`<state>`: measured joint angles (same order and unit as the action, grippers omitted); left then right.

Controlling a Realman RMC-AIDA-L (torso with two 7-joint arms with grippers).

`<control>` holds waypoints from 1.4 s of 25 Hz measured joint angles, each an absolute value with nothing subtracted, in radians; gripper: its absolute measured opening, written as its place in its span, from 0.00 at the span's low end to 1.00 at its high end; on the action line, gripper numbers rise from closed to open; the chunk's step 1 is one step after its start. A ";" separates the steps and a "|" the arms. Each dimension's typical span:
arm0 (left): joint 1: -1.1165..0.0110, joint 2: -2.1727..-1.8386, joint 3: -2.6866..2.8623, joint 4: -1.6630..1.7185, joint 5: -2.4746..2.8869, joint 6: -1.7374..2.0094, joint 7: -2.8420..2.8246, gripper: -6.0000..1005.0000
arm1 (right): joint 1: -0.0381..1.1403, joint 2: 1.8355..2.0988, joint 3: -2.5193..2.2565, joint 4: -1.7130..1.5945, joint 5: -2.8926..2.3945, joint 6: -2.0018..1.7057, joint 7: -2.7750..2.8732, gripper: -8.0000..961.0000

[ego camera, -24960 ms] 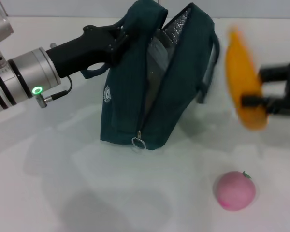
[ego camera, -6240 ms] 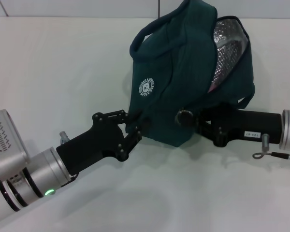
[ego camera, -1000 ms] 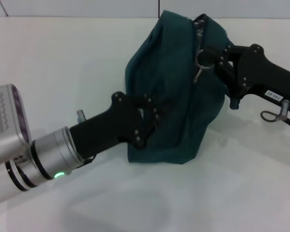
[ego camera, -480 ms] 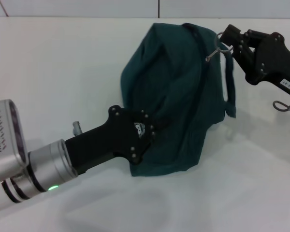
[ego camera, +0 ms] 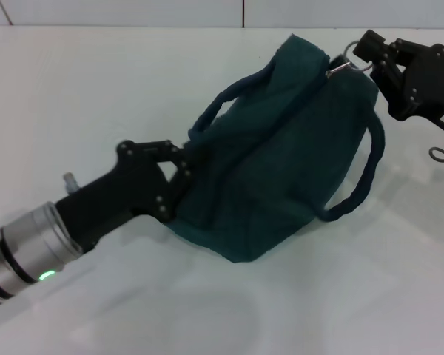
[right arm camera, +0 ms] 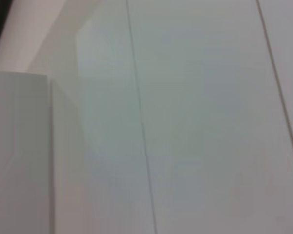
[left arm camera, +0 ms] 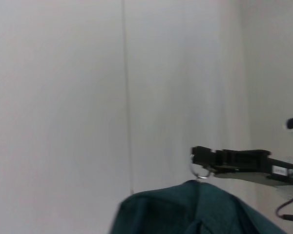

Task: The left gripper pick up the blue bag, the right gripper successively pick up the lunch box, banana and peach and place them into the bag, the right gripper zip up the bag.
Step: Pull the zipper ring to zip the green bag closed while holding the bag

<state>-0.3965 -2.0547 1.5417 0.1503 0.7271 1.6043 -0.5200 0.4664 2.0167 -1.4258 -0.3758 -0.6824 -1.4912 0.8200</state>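
Note:
The blue bag (ego camera: pixel 281 163) lies closed and stretched slantwise on the white table, its two looped handles hanging loose. At the bag's lower-left end, my left gripper (ego camera: pixel 179 176) is shut on the fabric. My right gripper (ego camera: pixel 364 53) holds the metal zipper ring pull (ego camera: pixel 345 65) at the bag's upper-right corner. The left wrist view shows the top of the bag (left arm camera: pixel 185 209), with the right gripper (left arm camera: pixel 198 155) and the ring (left arm camera: pixel 201 172) beyond it. The lunch box, banana and peach are hidden from view.
The white table (ego camera: pixel 96 89) surrounds the bag. A small cable loop (ego camera: pixel 440 154) hangs under the right arm. The right wrist view shows only pale flat surfaces with thin seams.
The right gripper has pulled the zipper ring farther right and back, stretching the bag out. The left gripper has drawn back to the left with the bag's end, and the bag now lies lower.

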 joint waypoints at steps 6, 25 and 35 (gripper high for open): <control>-0.366 -2.033 1.541 0.150 0.669 1.590 -0.520 0.05 | 0.466 2.017 -1.390 -0.343 -0.684 -1.488 0.820 0.03; -0.321 -2.104 1.471 0.152 0.557 1.606 -0.433 0.13 | 0.468 2.018 -1.372 -0.322 -0.690 -1.496 0.819 0.03; -0.387 -2.051 1.471 0.222 0.541 1.605 -0.839 0.44 | 0.461 2.019 -1.373 -0.322 -0.692 -1.490 0.819 0.02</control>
<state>-0.3872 -2.0506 1.4713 0.2219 0.5406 1.6049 -0.8389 0.4614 2.0186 -1.3729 -0.3221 -0.6919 -1.4904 0.8191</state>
